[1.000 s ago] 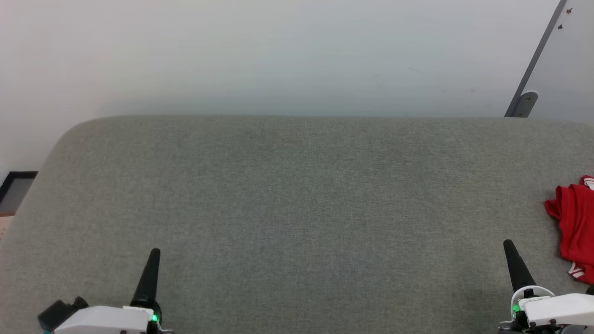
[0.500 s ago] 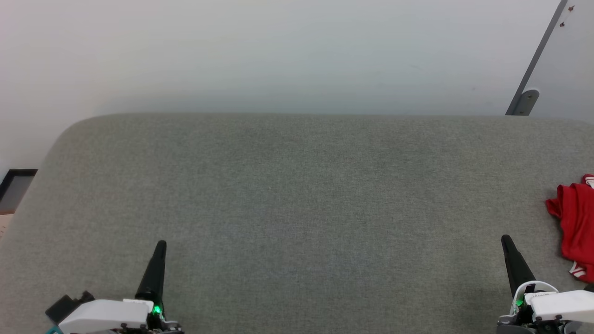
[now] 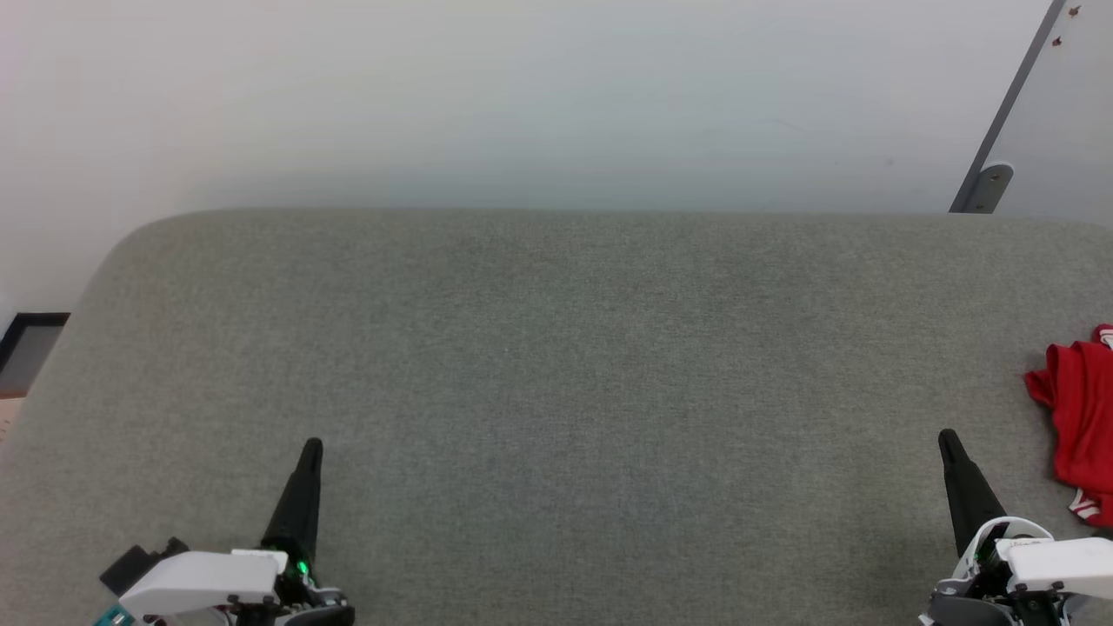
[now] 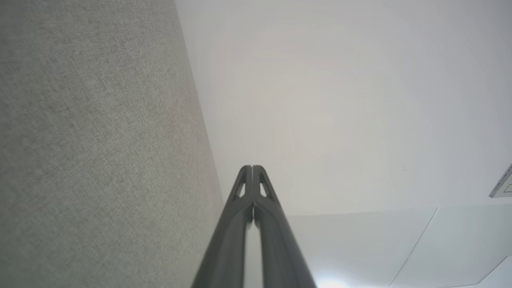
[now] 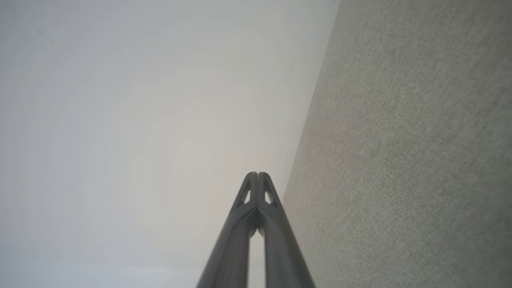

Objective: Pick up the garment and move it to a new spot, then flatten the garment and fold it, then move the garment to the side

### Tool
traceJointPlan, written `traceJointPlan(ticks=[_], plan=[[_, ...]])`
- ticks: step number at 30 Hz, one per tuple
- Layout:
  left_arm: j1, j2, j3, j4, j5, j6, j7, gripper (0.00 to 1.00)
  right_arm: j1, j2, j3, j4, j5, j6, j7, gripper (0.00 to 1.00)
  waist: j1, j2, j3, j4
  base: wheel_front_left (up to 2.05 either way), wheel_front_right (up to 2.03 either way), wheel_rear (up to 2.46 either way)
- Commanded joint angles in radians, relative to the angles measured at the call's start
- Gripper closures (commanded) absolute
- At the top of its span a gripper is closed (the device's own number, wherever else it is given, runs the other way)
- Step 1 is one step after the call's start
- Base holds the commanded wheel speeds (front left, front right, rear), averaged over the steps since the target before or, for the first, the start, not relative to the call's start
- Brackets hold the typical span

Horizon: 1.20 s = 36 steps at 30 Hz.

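Grey fabric-covered surface (image 3: 556, 348) spans the lower head view, with a pale wall (image 3: 522, 104) behind it at 12 o'clock. The garment (image 3: 1076, 426), red, lies crumpled on the surface at the 3 o'clock edge, partly cut off by the frame. A bit of red-white striped trim shows at its lower end. The left gripper (image 3: 311, 448) is at 7 o'clock, fingers pressed together into one point with nothing between them; the left wrist view shows the tips touching. The right gripper (image 3: 947, 436) is at 5 o'clock, likewise closed and empty, tips meeting in the right wrist view. The garment lies toward its 2 o'clock, near but apart. Both grippers point toward 12 o'clock. A small dark frame (image 3: 26, 348) is at 9 o'clock.
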<state>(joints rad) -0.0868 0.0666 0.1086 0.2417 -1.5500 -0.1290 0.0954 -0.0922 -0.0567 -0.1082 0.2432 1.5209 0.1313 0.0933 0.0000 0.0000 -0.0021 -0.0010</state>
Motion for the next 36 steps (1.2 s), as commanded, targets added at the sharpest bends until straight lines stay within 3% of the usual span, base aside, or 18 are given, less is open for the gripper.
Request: traceJointPlan(ticks=[1, 12, 36], plan=[[-0.016, -0.005, 0.005, 0.000, -0.016, -0.003, 0.005, 1.00, -0.015, 0.004, -0.004, 0.000, 0.024, -0.001, 0.007, 1.00, 0.0000, 0.0000, 0.001, 0.000, 0.00, 0.00, 0.00], [-0.029, -0.020, 0.008, 0.005, -0.065, -0.003, 0.023, 1.00, -0.025, 0.009, -0.008, 0.002, 0.097, -0.001, 0.025, 1.00, 0.0000, 0.0000, 0.005, 0.001, 0.00, 0.00, 0.00], [-0.028, -0.018, 0.008, 0.004, -0.063, -0.003, 0.023, 1.00, -0.019, 0.009, -0.007, 0.002, 0.094, -0.001, 0.024, 1.00, 0.0000, 0.0000, 0.005, 0.001, 0.00, 0.00, 0.00]])
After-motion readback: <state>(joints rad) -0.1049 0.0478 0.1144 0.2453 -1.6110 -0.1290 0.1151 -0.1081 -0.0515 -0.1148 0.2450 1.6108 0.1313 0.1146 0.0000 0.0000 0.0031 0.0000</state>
